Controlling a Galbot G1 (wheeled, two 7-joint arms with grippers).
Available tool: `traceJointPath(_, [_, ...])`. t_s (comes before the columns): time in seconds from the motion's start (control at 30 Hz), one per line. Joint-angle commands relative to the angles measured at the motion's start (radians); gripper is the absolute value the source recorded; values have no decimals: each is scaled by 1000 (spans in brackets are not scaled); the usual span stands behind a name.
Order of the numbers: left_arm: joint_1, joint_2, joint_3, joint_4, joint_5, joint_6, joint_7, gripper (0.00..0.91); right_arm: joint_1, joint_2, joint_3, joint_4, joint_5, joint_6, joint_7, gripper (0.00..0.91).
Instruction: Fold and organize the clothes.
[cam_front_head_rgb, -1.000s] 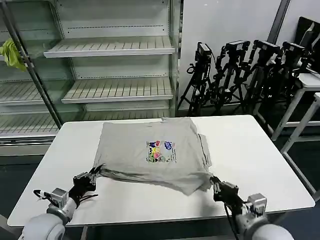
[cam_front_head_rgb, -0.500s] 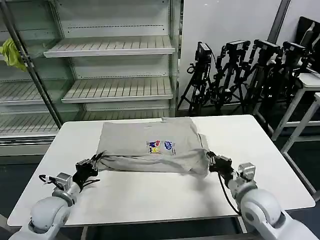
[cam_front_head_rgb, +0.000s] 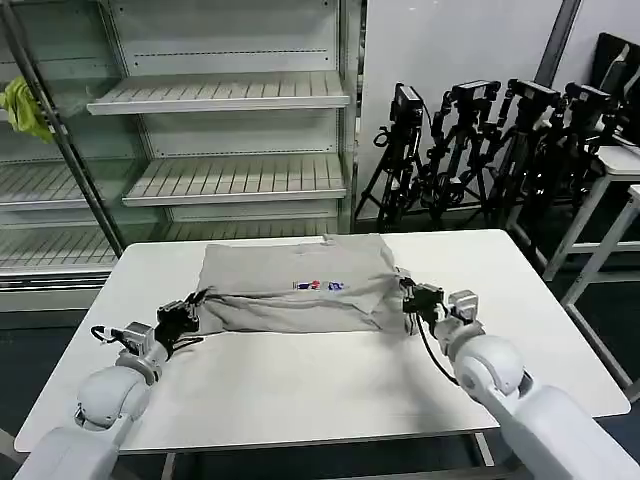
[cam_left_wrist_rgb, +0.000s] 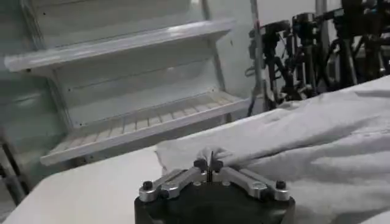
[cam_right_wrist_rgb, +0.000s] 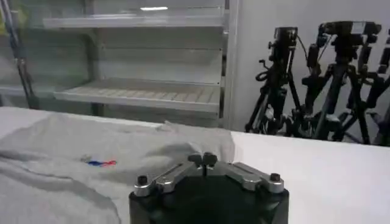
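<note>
Two grippers — left (cam_front_head_rgb: 190, 311) and right (cam_front_head_rgb: 411, 298) — each clenched on a shirt (cam_front_head_rgb: 290, 290) corner at mid-table (cam_front_head_rgb: 300, 390), may make a crooked fold if one lets go early.

A light grey T-shirt (cam_front_head_rgb: 290, 295) lies on the far half of the tabletop (cam_front_head_rgb: 330, 390), its near hem lifted and doubled back over the body. The fold half covers the small multicoloured chest print (cam_front_head_rgb: 320, 286).
</note>
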Motion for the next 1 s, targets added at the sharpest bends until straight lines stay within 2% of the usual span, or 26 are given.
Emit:
traceJointPath(0.03, [-33, 1, 24, 51, 7, -5, 4, 71, 85, 26, -69, -85, -26, -8, -5, 181])
traceJointPath(0.07, [-32, 2, 26, 49, 8, -7, 5, 312, 76, 23, -66, -79, -29, -18, -4, 746])
traceJointPath(0.1, [-30, 2, 26, 48, 10, -9, 7, 907, 74, 20, -63, -78, -30, -21, -6, 907])
traceJointPath(0.57, [-8, 31, -16, -3, 18, -13, -3, 907, -14, -38, 58, -18, -37, -38, 3, 907])
traceJointPath(0.77, [114, 55, -92, -121, -19, 22, -6, 907, -134, -124, 158, 165, 20, -57, 18, 907])
traceJointPath(0.9, [214, 55, -126, -193, -48, 62, -12, 907, -310, -178, 230, 320, 17, -64, 20, 907])
traceJointPath(1.0, [250, 43, -126, -202, -46, 61, -11, 907, -403, -181, 258, 367, 2, -62, 22, 907])
